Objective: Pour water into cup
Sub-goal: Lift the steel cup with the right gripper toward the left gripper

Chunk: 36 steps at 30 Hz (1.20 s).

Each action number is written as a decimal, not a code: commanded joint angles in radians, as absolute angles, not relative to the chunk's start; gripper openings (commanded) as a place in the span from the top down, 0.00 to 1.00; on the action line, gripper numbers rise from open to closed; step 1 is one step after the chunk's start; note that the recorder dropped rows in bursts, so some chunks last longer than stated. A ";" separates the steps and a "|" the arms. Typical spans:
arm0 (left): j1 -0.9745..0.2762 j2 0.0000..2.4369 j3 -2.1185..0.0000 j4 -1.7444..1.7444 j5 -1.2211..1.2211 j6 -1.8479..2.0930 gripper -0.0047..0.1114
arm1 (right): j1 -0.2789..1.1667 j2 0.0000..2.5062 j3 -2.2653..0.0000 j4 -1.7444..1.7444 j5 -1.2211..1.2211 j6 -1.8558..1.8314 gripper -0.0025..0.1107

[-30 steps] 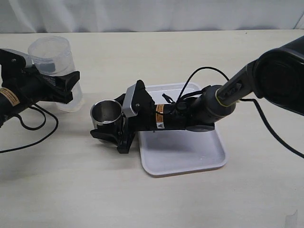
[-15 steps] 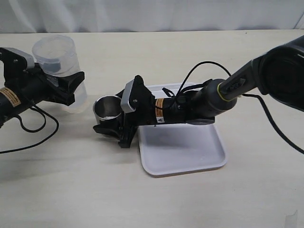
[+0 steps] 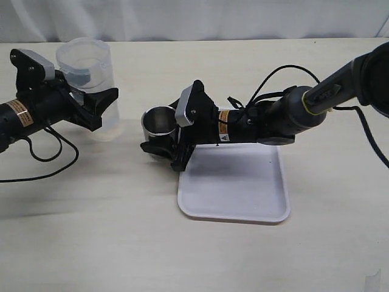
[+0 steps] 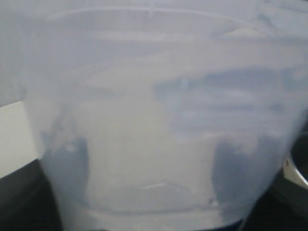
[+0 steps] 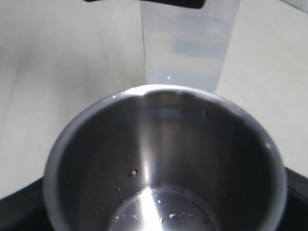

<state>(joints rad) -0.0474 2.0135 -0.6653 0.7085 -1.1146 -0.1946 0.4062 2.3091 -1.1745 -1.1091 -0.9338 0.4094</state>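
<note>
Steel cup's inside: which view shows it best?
Right wrist view: looks straight into the cup, droplets at its bottom. Exterior shows only part of its inside, small. Left wrist is filled by the plastic container.

Clear gap between cup [image 3: 159, 120] and container [image 3: 85, 61]

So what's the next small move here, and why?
Probably the left gripper should carry the clear container over the steel cup before any tilt. The container is upright and sits apart from the cup, off to its side, and the cup holds only a few droplets.
</note>
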 commanded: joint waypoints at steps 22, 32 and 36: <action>-0.047 1.937 -0.767 0.868 -0.978 -0.295 0.96 | 0.448 2.234 -1.190 -1.084 -0.884 0.595 0.94; -0.047 1.937 -0.820 0.943 -0.899 -0.263 0.96 | 0.467 2.236 -1.243 -1.171 -0.817 0.675 0.94; -0.047 1.937 -0.852 0.960 -0.859 -0.259 0.96 | 0.467 2.236 -1.242 -1.181 -0.817 0.675 0.94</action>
<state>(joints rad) -0.0474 1.9538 -0.8250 0.9528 -0.8511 -0.2652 0.4666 2.2443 -1.2355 -1.1689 -0.8082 0.6724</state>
